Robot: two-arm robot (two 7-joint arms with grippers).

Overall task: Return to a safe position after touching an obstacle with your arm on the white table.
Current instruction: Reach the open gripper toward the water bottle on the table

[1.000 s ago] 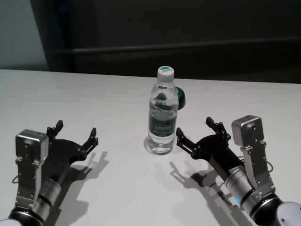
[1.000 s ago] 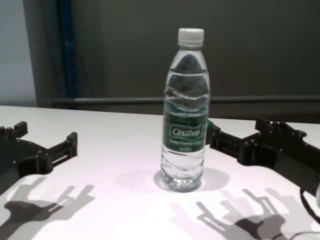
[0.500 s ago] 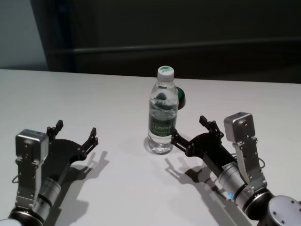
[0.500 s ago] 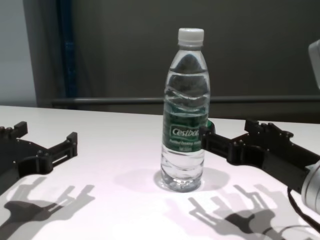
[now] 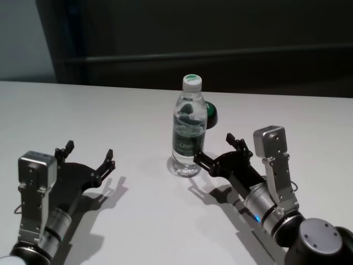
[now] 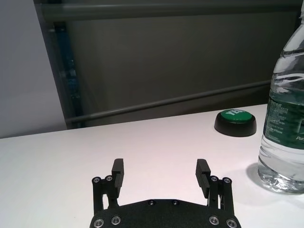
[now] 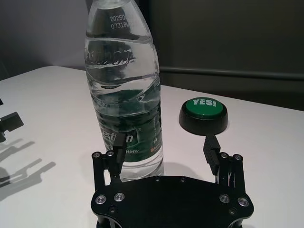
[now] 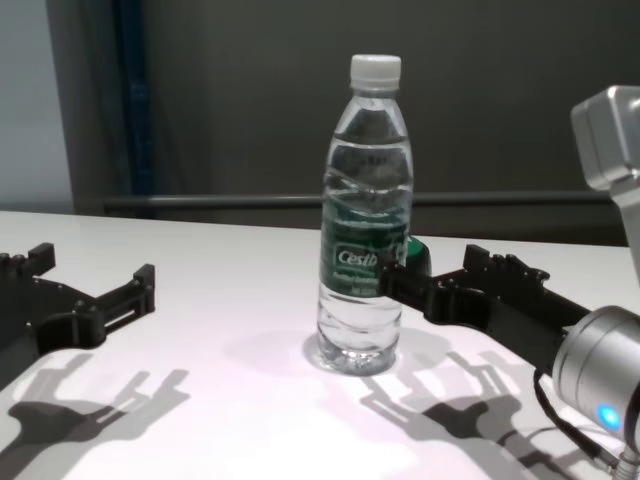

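Clear plastic, white-capped, the water bottle (image 5: 188, 130) stands upright on the white table (image 5: 138, 110) in the head view. The right gripper (image 5: 215, 149) has its jaws spread wide and holds nothing; its inner finger (image 5: 202, 160) touches the bottle's lower side. The left gripper (image 5: 88, 155) rests well to the left, equally open and empty.

From the chest camera the bottle's green label reads "Cestb…", the rest covered by the right finger pressed against it.

In the left wrist view both fingers are apart, with the bottle off to one side.

In the right wrist view one pad (image 7: 118, 148) lies against the label; the green button (image 7: 204, 114) beyond reads "YES!", and "2025" is printed near the bottle's neck.
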